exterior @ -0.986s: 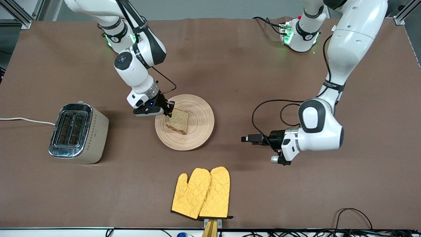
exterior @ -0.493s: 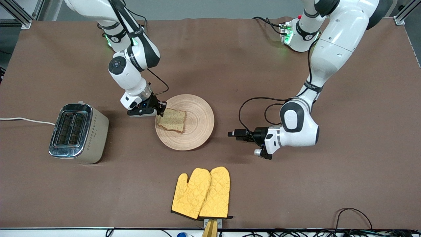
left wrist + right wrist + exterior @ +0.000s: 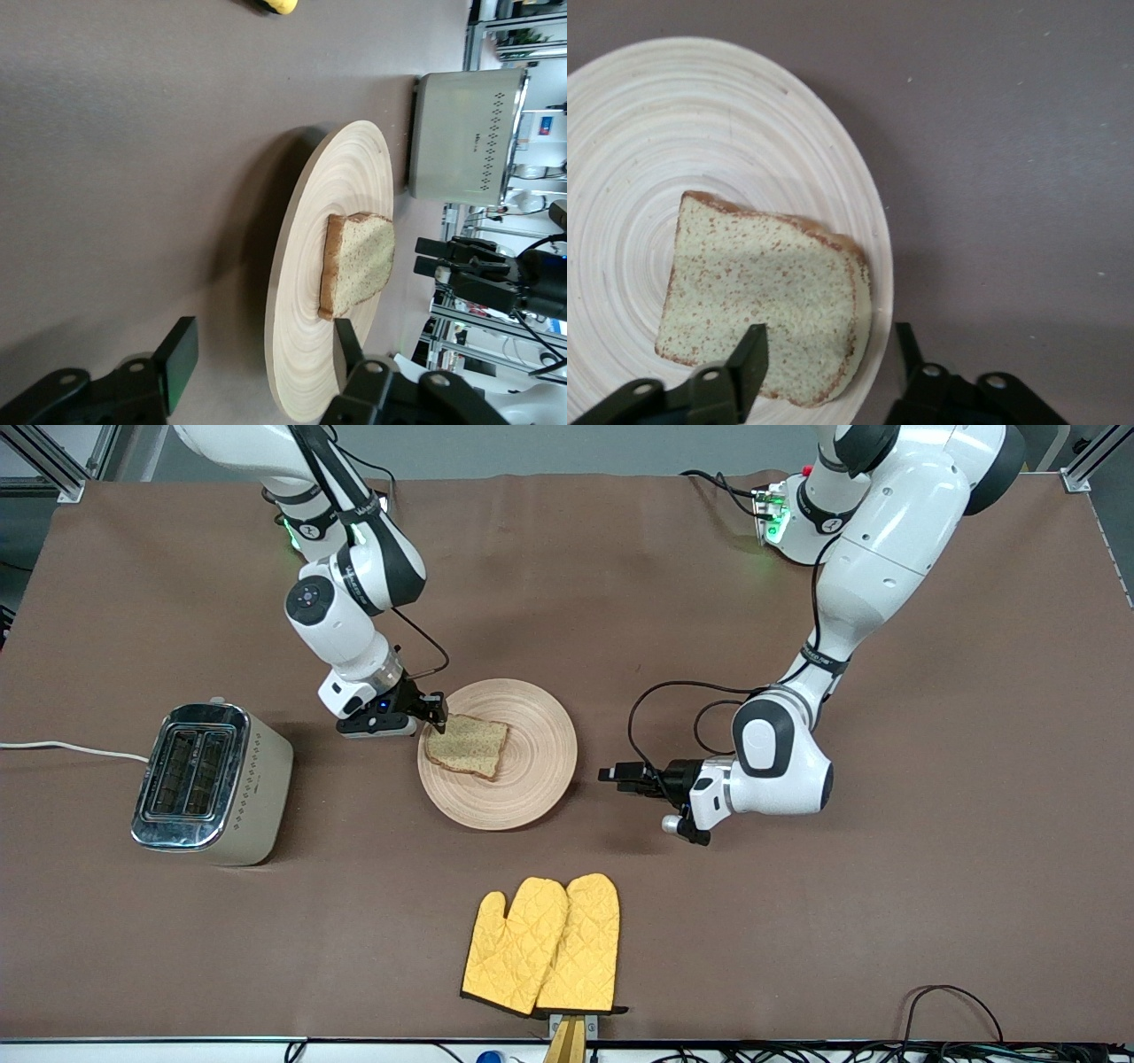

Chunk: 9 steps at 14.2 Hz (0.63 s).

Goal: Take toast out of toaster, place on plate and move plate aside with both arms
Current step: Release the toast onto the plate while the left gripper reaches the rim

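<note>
The toast [image 3: 467,746] lies flat on the plate [image 3: 532,779], toward the rim nearest the toaster [image 3: 213,784]; placement is judged complete. The right gripper [image 3: 436,716] sits at that rim, jaws parted astride the toast's edge, holding nothing. The left gripper [image 3: 611,774] is low over the bench [image 3: 797,939] beside the plate's rim toward the left arm's end, jaws apart and empty. Next step: each gripper must seat on its plate rim and close before the joint move.

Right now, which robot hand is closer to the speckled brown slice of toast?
The right one. The right gripper is open right at the edge of the speckled brown toast on the round wooden plate. The left gripper is off the plate, beside its rim toward the left arm's end.
</note>
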Tool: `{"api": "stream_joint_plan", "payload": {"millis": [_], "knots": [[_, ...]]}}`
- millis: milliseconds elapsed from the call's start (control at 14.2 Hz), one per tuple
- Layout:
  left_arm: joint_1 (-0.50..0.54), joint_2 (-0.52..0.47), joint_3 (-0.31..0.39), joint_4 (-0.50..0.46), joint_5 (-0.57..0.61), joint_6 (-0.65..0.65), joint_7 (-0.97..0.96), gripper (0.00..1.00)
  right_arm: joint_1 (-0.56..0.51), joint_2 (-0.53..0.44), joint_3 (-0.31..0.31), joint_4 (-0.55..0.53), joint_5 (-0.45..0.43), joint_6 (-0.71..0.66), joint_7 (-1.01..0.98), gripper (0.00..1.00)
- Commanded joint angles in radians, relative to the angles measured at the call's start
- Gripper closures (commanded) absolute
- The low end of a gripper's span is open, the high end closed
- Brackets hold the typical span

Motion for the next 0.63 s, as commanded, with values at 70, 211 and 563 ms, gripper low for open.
{"api": "stream_joint_plan", "payload": {"millis": [70, 211, 563], "knots": [[-0.064, 0.040, -0.001, 0.004, -0.132, 0.084, 0.113, 0.38, -0.080, -0.124, 0.003, -0.009, -0.009, -0.098, -0.014, 0.00], [-0.092, 0.042, 0.001, 0.004, -0.138, 0.117, 0.113, 0.42, -0.155, -0.161, 0.002, 0.049, -0.011, -0.210, -0.059, 0.00], [-0.129, 0.056, -0.001, 0.006, -0.140, 0.143, 0.113, 0.48, -0.304, -0.227, 0.003, 0.301, -0.142, -0.684, -0.125, 0.00]]}}
